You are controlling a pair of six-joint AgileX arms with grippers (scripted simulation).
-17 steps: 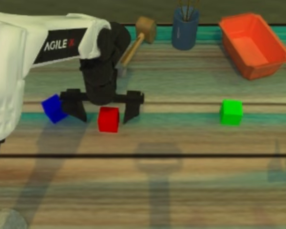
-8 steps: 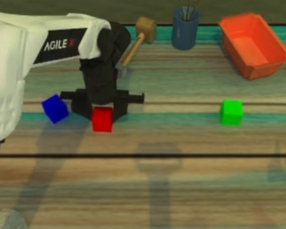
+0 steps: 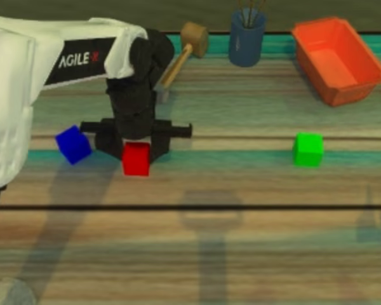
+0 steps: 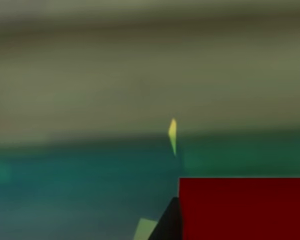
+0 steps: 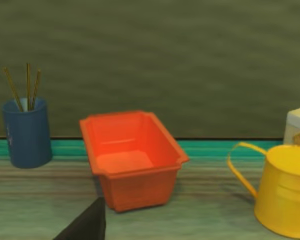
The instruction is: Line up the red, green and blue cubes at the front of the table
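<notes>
The red cube (image 3: 136, 158) sits left of centre in the top view, clamped between the fingers of the left gripper (image 3: 136, 147), which has closed on it from above; in the left wrist view the red cube (image 4: 244, 207) fills the lower right corner, hard against a dark finger (image 4: 168, 222). The step in hand looks like the pick of the first cube: the grasp seems made, the lift not yet. The next move, I judge, calls for raising it clear of the table (image 3: 254, 254) and carrying it toward the lower edge of the frame without clipping the blue cube (image 3: 73, 144), just to its left. The green cube (image 3: 307, 149) lies well apart, right of centre.

Farther back, in the upper right, the orange bin (image 3: 333, 58) is empty. The dark blue cup (image 3: 246, 38) at upper centre holds a few thin sticks. A wooden mallet (image 3: 184, 54) lies just left of it.

The right gripper shows only one dark fingertip in its own wrist view; I cannot tell its state.
</notes>
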